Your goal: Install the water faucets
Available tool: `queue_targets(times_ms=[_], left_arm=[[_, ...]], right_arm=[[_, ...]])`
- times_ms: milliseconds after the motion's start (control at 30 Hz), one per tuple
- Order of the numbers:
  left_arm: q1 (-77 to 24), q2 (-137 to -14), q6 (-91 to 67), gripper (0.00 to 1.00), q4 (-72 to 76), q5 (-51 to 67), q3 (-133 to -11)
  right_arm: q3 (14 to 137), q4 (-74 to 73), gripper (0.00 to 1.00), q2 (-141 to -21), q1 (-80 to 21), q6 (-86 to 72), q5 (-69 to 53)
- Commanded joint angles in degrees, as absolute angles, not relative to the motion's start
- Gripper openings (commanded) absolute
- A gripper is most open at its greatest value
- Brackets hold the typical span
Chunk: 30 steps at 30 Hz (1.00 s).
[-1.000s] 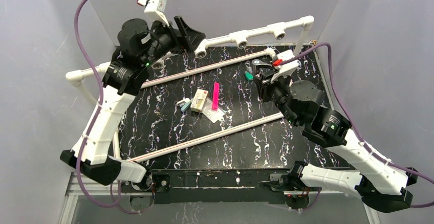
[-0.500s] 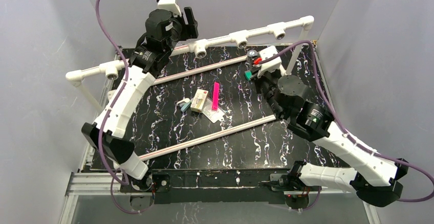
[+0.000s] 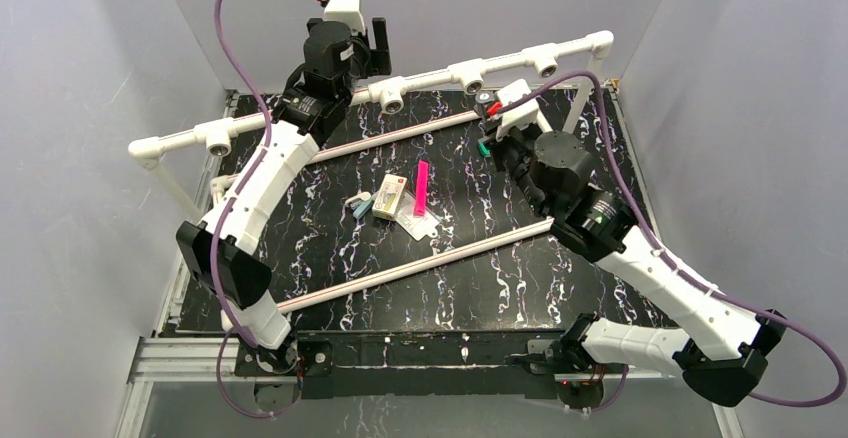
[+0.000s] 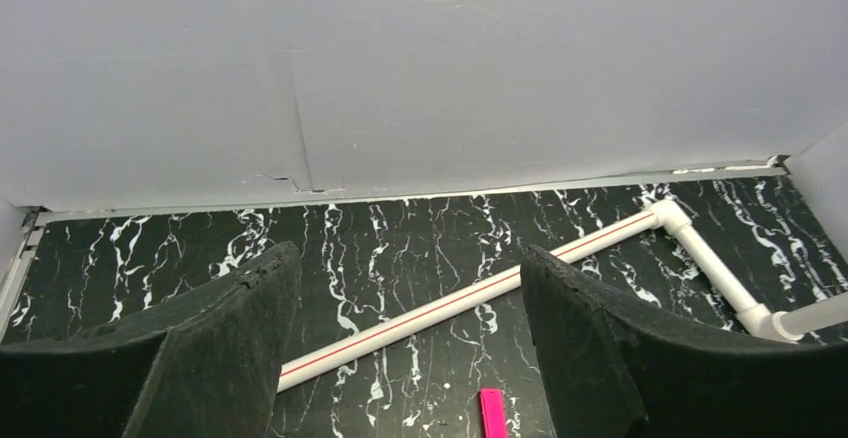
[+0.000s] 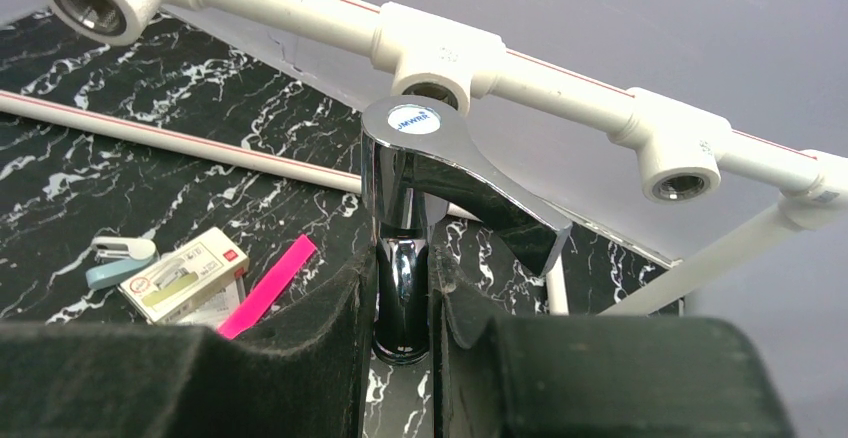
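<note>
The water faucet (image 5: 413, 148) is a chrome tap with a round blue-and-white cap and a flat lever handle. My right gripper (image 5: 402, 298) is shut on its stem and holds it upright, its cap just below the middle tee socket (image 5: 432, 68) of the white pipe rail (image 5: 560, 78). In the top view the faucet (image 3: 485, 100) and right gripper (image 3: 492, 123) sit close under the rail (image 3: 500, 63). My left gripper (image 3: 375, 43) is open and empty, raised above the rail's back left part. In the left wrist view its fingers (image 4: 230, 328) stand wide apart.
Two white pipes (image 3: 400, 133) (image 3: 420, 263) lie across the black marbled table (image 3: 600, 138). A small box (image 3: 389, 196), a pink strip (image 3: 421, 187), a light-blue stapler (image 3: 359, 204) and a clear bag (image 3: 418, 223) lie mid-table. A green piece (image 3: 484, 146) lies by the right gripper.
My left arm has lowered its gripper a little, still near the rail's left part. My right gripper has carried the faucet back toward the rail's middle socket.
</note>
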<state>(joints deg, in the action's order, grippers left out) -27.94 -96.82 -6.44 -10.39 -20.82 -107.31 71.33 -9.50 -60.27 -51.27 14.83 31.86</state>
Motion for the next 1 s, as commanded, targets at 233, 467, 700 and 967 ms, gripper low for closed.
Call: queue_targets(times_ms=[233,467,700,967], left_arm=[[-27.95,-94.02,-2.78,0.79,-7.78,-24.81,-98.45],[-28.04,-91.66,-2.27,0.79,-7.13,-26.32,-93.28],[-28.04,-91.89,-2.0,0.79,-6.66,-26.53,-91.43],[-28.04,-92.13,-2.29,0.79,-7.11,-26.71,-91.18]], right_arm=[[68.12,-0.46,0.01,-60.43,-44.65,10.76,21.6],[61.79,9.56,0.01,-58.23,-43.8,9.26,19.99],[56.1,20.31,0.01,-55.85,-43.68,9.16,21.62],[53.28,26.74,0.01,-56.28,-43.68,10.23,23.49]])
